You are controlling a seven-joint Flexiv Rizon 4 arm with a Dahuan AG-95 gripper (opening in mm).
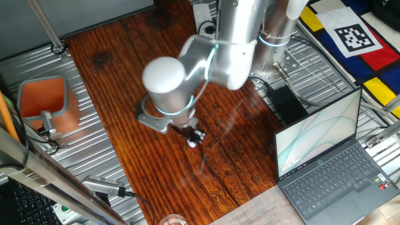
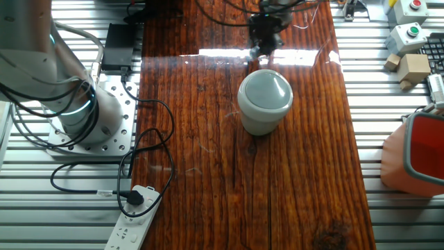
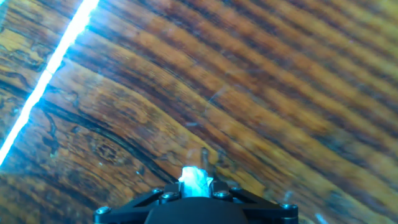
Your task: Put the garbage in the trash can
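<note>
My gripper is shut on the garbage, a small whitish-blue crumpled wad pinched between the black fingers. It hangs above the bare wooden tabletop. In one fixed view the gripper sits low over the wood with the wad at its tip. In the other fixed view the gripper is just beyond the trash can, a pale grey-white round cup standing upright on the wood, a short way apart from it. The arm hides the trash can in the first fixed view.
An orange square-topped container stands at the table's side, also seen in the other fixed view. An open laptop sits on a corner. A power strip, cables and the robot base are beside the wood.
</note>
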